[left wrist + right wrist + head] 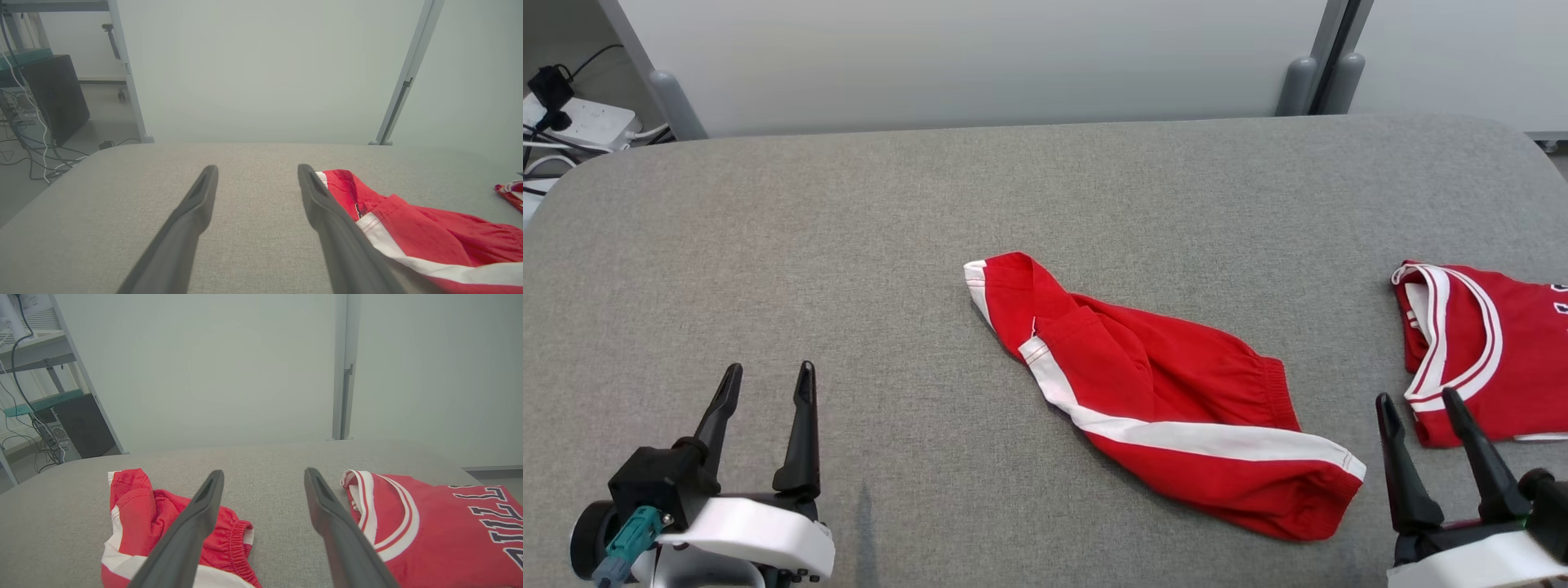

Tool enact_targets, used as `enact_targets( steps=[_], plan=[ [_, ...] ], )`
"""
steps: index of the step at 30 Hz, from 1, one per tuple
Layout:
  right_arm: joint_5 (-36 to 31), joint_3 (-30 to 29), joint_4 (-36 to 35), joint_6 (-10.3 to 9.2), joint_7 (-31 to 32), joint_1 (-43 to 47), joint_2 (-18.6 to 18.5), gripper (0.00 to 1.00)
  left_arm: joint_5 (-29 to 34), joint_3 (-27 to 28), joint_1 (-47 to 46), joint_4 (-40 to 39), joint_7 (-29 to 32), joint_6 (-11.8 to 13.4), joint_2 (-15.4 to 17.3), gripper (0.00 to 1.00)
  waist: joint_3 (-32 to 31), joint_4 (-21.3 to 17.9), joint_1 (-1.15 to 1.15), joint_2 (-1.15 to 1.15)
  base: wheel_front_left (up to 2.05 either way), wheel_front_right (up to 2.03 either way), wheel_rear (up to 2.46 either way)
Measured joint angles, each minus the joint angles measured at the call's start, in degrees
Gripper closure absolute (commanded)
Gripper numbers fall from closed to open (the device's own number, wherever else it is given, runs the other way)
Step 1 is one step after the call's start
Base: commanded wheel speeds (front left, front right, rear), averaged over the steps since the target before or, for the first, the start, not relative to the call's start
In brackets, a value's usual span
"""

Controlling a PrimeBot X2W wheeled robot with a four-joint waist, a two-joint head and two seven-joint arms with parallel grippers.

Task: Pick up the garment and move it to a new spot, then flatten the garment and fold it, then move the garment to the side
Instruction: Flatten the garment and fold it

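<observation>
Nearest to the head camera, the left pincer (pixel 769 369) stands over the near left part of the grey fabric-covered tabletop (pixel 849 245), fingers pointing toward the far edge. Its jaws are released and spread wide. I confirm in the left wrist view that only bare fabric lies between them. The right pincer (pixel 1416 398) stands over the near right part of the tabletop. It is likewise released, with nothing between its fingers.

Task item: red shorts (pixel 1168 400) with a white side stripe and an elastic waistband.
- Position: a little right of the tabletop's centre, running diagonally from near the centre toward the near right corner.
- Condition: crumpled, not flattened, with folds across the upper layer.
- Contact: neither pincer touches them. They lie between the two pincers, near the right one and well apart from the left one.

Secondary item: a red jersey (pixel 1474 351) with white-and-red trim lies flat at the right edge, just beyond the right pincer's fingertips. I see dark block lettering on it in the right wrist view. A strip of bare tabletop separates it from the shorts.

Beyond the far edge stand pale partition panels (pixel 980 57) on grey posts. A white power strip (pixel 584 122) with cables lies beyond the far left corner.
</observation>
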Motion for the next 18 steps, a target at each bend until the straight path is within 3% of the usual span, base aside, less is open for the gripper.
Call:
enact_targets(
  steps=[18],
  plan=[
    [-0.6, 2.1, 3.4, 0.01, 0.4, 2.4, 0.8, 0.00, -0.1, -0.1, 2.3, -0.2, 0.0, 0.5, 0.2, 0.00, -0.7, -0.1, 0.00, 0.00, 0.00, 0.00, 0.00]
  ],
)
